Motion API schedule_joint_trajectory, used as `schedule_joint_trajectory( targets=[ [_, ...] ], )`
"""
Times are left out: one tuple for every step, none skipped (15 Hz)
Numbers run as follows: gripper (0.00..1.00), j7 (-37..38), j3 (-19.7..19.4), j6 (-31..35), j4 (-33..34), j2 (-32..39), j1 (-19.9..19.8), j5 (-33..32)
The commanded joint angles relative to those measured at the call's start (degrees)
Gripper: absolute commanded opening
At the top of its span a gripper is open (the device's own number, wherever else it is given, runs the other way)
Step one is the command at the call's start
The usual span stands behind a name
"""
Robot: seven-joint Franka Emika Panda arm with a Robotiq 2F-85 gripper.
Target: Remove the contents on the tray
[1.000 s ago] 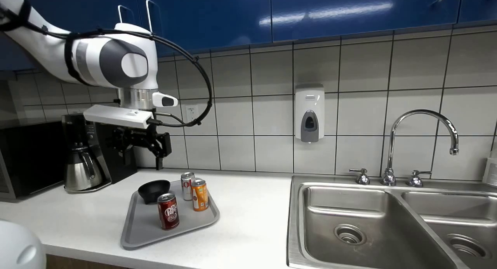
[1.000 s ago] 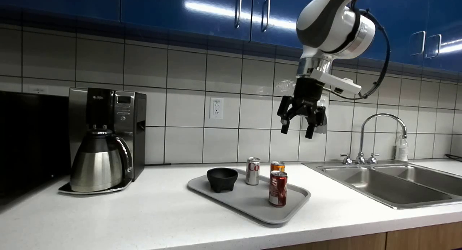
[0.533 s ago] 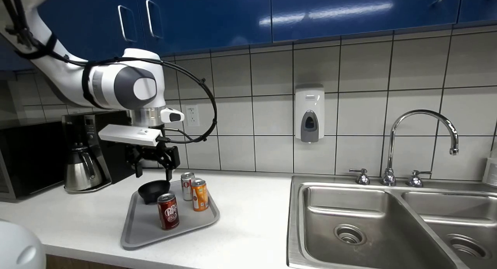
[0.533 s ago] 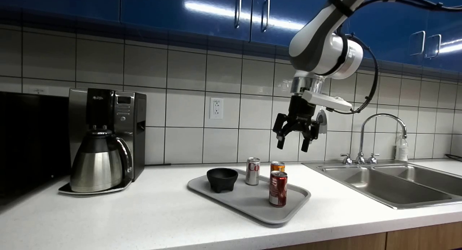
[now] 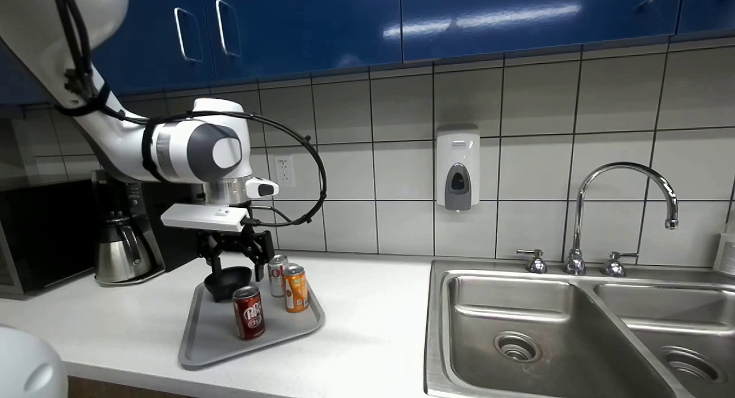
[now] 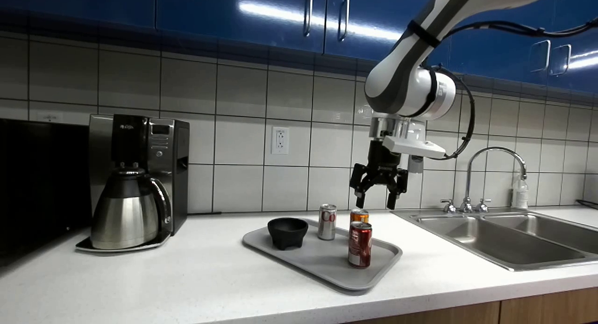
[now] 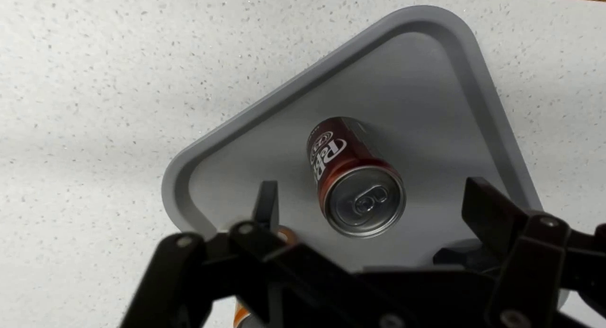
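On tray [image 6: 322, 263]: red can [image 6: 360, 247], silvery can [image 6: 327, 225], orange can [image 5: 296, 290], black bowl [image 6: 287, 234].

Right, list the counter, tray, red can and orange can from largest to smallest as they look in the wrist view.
Largest: counter
Next: tray
Then: red can
Smallest: orange can, by its visible parts only; most of it is hidden or out of frame, so its full size is unsure.
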Motion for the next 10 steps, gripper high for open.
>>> schedule_joint_trajectory(
  targets=[
    [1.0, 2.8, 1.2, 0.2, 3.4, 4.0, -0.8, -2.7],
    [1.0, 2.9, 1.1, 0.2, 4.0, 5.0, -0.8, -3.0],
    [1.0, 3.1, 1.1, 0.2, 4.6, 5.8, -0.8, -3.4],
    [1.0, 3.1, 1.1, 0.1, 5.2, 6.6, -0.7, -3.6],
    [1.0, 3.1, 1.1, 0.0, 5.8, 7.4, -0.7, -3.9],
    [1.0, 3.2, 1.1, 0.0, 6.4, 8.2, -0.6, -4.1],
    [1.0, 3.3, 1.1, 0.0, 6.9, 9.0, -0.6, -4.4],
    [1.0, 3.3, 1.2, -0.1, 7.5, 9.8, -0.5, -4.5],
    [1.0, 3.2, 1.2, -0.2, 8.1, 10.6, -0.5, -4.6],
    [1.0, 3.1, 1.3, -0.3, 8.6, 11.3, -0.4, -4.6]
  ],
)
